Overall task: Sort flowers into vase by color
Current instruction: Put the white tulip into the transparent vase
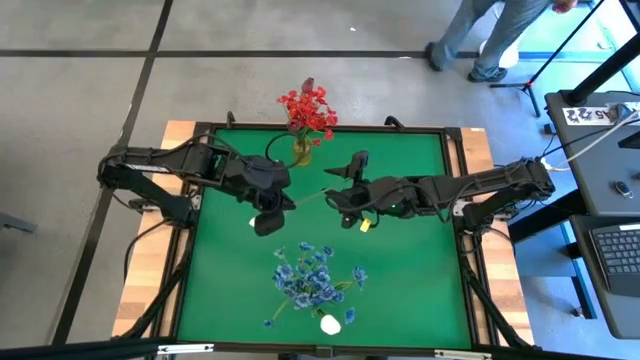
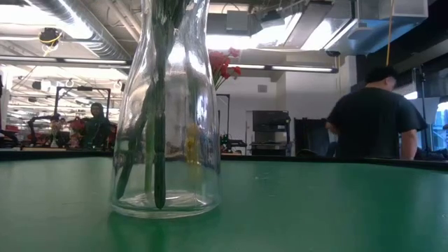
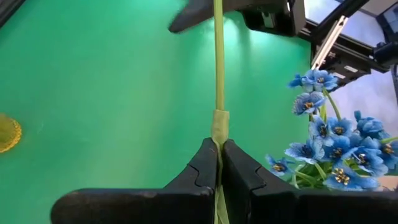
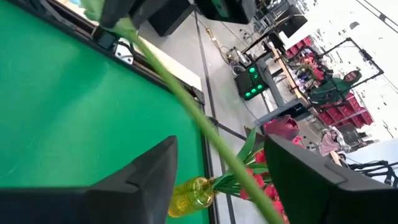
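My left gripper (image 1: pixel 272 208) hovers over the table's middle, shut on a long green flower stem (image 3: pixel 219 74). The stem runs toward my right gripper (image 1: pixel 336 196). That gripper is open, its fingers on either side of the stem (image 4: pixel 186 102) without touching it. A small white bit (image 1: pixel 252 222) shows beside the left gripper. Red flowers (image 1: pixel 308 108) stand in a yellow vase (image 1: pixel 301 152) at the far edge. Blue flowers (image 1: pixel 315 278) stand in a clear vase (image 2: pixel 164 105) near the front edge. A white tulip (image 1: pixel 330 323) lies beside them. My left gripper pinches the green stem between its two fingers (image 3: pixel 239 168), just behind a thickened wrap on the stem (image 3: pixel 219 124). The fingers slant down from the table's left and lie roughly along the stem. The stem is lifted clear of the table and runs ahead to the right gripper.
Bare green table lies in front of and behind the arms. A dark raised frame (image 1: pixel 455 180) borders the table. A small yellow piece (image 1: pixel 365 226) shows under the right gripper. People stand in the room beyond the table (image 2: pixel 374 112).
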Available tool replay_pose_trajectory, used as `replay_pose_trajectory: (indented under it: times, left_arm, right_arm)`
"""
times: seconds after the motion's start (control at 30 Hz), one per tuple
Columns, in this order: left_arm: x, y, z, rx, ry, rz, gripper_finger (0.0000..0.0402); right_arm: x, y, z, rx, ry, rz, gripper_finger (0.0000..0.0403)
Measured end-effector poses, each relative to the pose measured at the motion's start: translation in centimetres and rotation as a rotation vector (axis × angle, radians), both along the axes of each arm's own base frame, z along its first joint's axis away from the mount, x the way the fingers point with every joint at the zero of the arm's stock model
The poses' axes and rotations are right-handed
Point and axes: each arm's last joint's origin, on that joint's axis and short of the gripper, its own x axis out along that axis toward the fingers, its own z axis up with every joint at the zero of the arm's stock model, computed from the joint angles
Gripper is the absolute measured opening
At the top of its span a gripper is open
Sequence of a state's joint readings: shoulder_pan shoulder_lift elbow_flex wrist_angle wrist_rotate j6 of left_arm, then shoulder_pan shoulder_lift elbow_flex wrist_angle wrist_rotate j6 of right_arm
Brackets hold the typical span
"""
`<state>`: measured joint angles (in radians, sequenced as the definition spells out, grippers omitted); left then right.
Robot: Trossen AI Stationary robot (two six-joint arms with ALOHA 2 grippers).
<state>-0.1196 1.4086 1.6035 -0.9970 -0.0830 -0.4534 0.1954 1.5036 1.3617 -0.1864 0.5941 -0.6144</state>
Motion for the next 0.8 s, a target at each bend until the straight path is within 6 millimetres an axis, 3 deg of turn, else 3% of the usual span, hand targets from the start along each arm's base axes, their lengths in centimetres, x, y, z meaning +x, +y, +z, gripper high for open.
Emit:
replay_pose_trajectory:
  times: [0.57,0.67,0.8]
  left_arm:
    - [-0.23,0.12,-0.22,0.005,0.032,0.022,0.0004]
    - [-0.3,0.16,-0.28,0.011,0.041,0.031,0.0004]
    - [-0.44,0.32,-0.41,0.013,0.06,0.054,0.0004]
  right_arm:
    - [-0.04,0.03,-0.07,0.004,0.008,0.007,0.0012]
    - [-0.05,0.07,-0.13,0.012,0.011,0.013,0.0008]
    - [-0.07,0.12,-0.24,0.036,0.014,0.027,0.0039]
